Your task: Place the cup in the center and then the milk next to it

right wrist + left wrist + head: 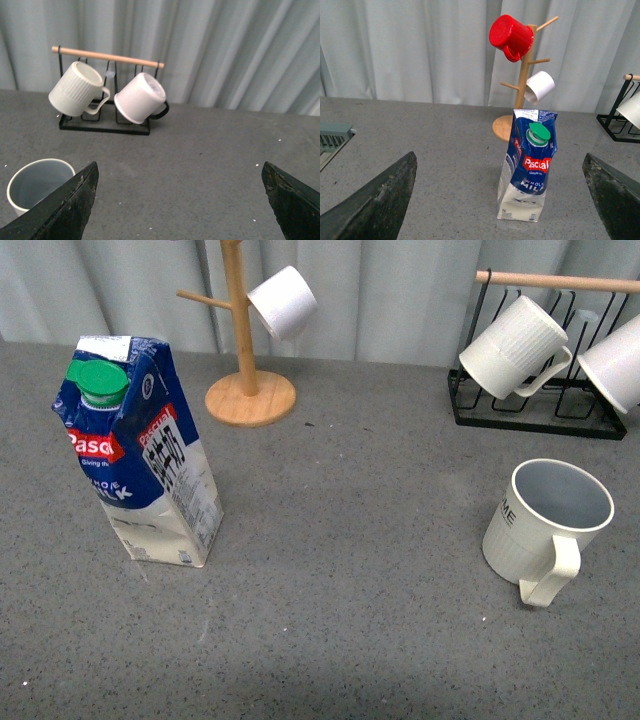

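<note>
Though both upright, cup [545,520] well apart from milk [140,455]

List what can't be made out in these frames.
Cup lettering: front view, only "ME" shows; rest curves out of sight.
Cup body: right wrist view, cut by the frame edge and a finger.
Milk side print: front view, too small.
Mug tree top: front view, cut by the edge.
Rightmost rack mug: front view, cut by the edge.
</note>
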`<state>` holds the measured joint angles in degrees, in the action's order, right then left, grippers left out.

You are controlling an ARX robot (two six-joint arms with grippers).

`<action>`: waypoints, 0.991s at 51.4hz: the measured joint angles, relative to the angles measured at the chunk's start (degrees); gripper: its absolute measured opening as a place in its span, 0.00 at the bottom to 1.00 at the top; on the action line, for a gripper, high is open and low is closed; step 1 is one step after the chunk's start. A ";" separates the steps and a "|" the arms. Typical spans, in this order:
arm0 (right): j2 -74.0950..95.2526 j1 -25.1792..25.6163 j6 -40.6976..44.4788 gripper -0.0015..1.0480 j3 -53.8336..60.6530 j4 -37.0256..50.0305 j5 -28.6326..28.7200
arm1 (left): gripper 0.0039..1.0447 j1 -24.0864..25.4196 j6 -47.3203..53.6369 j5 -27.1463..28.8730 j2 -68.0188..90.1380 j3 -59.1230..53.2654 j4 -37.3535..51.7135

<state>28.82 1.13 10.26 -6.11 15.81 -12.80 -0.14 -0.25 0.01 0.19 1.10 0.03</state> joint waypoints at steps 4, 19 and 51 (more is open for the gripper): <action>12.11 0.87 -0.79 0.91 -4.04 4.31 2.84 | 0.94 0.00 0.00 0.00 0.00 0.00 0.00; 47.76 0.61 -6.47 0.91 -18.56 5.18 9.22 | 0.94 0.00 0.00 0.00 0.00 0.00 0.00; 75.08 -4.31 -14.75 0.91 -41.99 -13.18 11.32 | 0.94 0.00 0.00 0.00 0.00 0.00 0.00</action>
<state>103.90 -3.18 -4.49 -48.10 2.63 -1.48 -0.14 -0.25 0.01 0.19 1.10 0.03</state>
